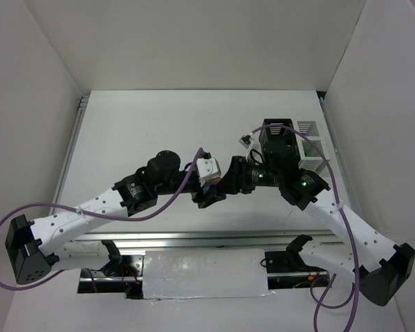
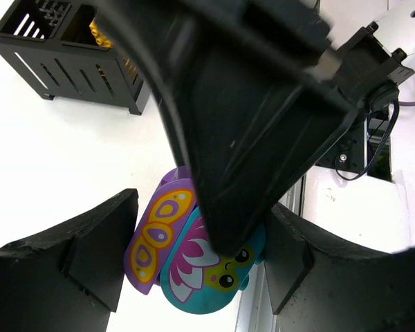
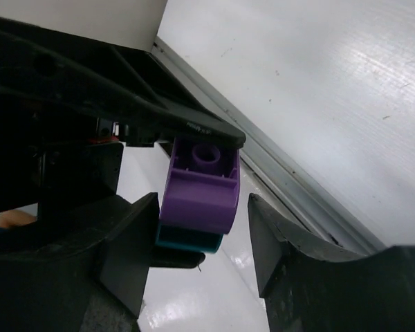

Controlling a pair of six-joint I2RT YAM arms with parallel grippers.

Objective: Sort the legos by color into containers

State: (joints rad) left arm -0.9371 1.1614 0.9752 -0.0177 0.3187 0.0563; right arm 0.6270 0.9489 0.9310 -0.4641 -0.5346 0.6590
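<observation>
My left gripper (image 2: 200, 266) is shut on a stacked pair of legos and holds it above the table. The pair is a purple brick (image 2: 155, 235) with a yellow butterfly wing and a teal brick (image 2: 207, 287) with a pink wing and a face. My right gripper (image 3: 202, 225) is open around the same pair, purple (image 3: 197, 187) over teal (image 3: 187, 240). Its left finger touches the purple brick and there is a gap at its right finger. In the top view both grippers (image 1: 213, 190) meet at the table's middle and hide the legos. The black container (image 2: 69, 62) holds something yellow.
The black bin (image 1: 280, 128) and two white slatted bins (image 1: 310, 145) stand at the back right, partly behind the right arm. A metal rail (image 3: 297, 180) runs along the table's near edge. White walls enclose the table.
</observation>
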